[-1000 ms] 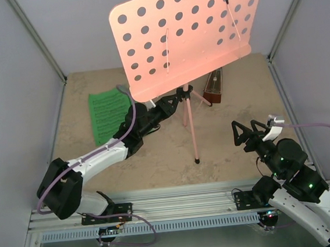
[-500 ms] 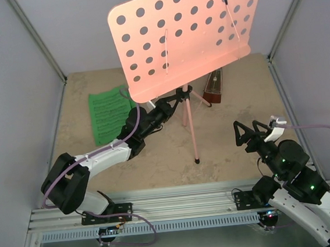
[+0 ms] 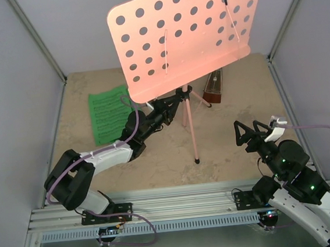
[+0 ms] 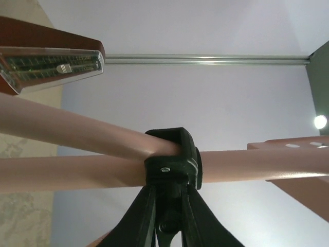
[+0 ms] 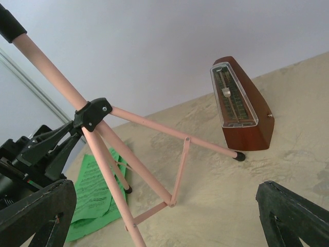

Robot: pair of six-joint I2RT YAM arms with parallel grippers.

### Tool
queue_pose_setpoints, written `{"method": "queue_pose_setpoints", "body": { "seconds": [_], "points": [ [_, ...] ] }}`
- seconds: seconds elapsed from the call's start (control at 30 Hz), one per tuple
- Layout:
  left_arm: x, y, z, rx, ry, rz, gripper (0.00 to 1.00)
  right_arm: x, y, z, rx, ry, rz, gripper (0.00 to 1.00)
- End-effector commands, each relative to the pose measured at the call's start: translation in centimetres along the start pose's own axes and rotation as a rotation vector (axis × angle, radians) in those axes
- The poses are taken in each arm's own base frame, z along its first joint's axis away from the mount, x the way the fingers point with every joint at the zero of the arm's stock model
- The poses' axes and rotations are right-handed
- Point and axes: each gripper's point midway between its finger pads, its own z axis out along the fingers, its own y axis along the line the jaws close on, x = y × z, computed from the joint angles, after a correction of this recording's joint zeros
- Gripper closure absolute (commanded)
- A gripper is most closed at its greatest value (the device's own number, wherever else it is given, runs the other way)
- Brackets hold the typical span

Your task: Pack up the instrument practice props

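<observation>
The pink music stand, with its hole-punched desk [image 3: 185,34], stands on tripod legs [image 5: 154,128] at mid-table. My left gripper [image 3: 176,97] reaches in from the left and is shut on the stand's black leg hub [image 4: 172,159], below the desk. The brown pyramid metronome [image 3: 213,88] stands just behind and to the right of the tripod, and shows up close in the right wrist view [image 5: 241,105]. Green sheet-music pages [image 3: 108,114] lie flat at the back left. My right gripper [image 3: 248,130] hovers wide open at the right, holding nothing and well short of the stand.
Grey walls close the table in on three sides, with metal posts in the back corners. The aluminium rail [image 3: 179,207] holding the arm bases runs along the near edge. The nearest tripod foot [image 3: 197,160] rests on the beige tabletop between the two arms.
My left gripper has closed onto the stand's black hub and its arm has pushed in a little. The desk has shifted slightly to the left. The right arm has barely moved.
</observation>
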Motion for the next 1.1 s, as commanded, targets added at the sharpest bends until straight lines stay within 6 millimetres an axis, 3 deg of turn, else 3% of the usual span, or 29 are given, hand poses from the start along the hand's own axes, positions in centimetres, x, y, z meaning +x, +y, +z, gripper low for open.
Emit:
{"method": "queue_pose_setpoints", "body": {
  "seconds": [0.0,0.07,0.2,0.3,0.5,0.57,0.67,0.8,1.07],
  "points": [
    [-0.2,0.1,-0.4,0.039,-0.004,-0.144,0.88,-0.6,-0.4,-0.3,0.02,-0.027,0.019,0.02],
    [-0.3,-0.4,-0.7,0.055,-0.012,-0.126,0.65,-0.6,-0.5,-0.4,0.02,-0.028,0.019,0.02],
    [-0.4,-1.3,-1.4,0.082,-0.024,-0.031,0.32,-0.7,-0.5,-0.5,0.022,-0.029,0.02,0.02],
    [-0.8,-1.6,-2.7,0.101,-0.031,0.1,0.18,-0.9,-0.6,-0.7,0.029,-0.035,0.018,0.02],
    [-2.1,-1.4,-5.5,0.04,-0.131,0.647,0.16,-1.0,-0.8,-1.0,0.03,-0.05,0.025,0.03],
    [-1.8,-2.1,-6.7,0.071,-0.153,0.875,0.17,-1.0,-0.8,-1.0,0.028,-0.048,0.026,0.02],
    [0.3,-3.8,-8.1,0.163,-0.14,1.209,0.17,-0.9,-0.9,-1.0,0.032,-0.046,0.025,0.02],
    [3.8,-2.8,-7.0,0.114,-0.043,1.637,0.18,-1.1,-0.8,-1.1,0.029,-0.051,0.026,0.02],
    [2.8,-1.4,-5.6,-0.033,-0.029,2.025,0.2,-1.6,-1.1,-1.6,0.044,-0.059,0.019,0.02]
  ]
}}
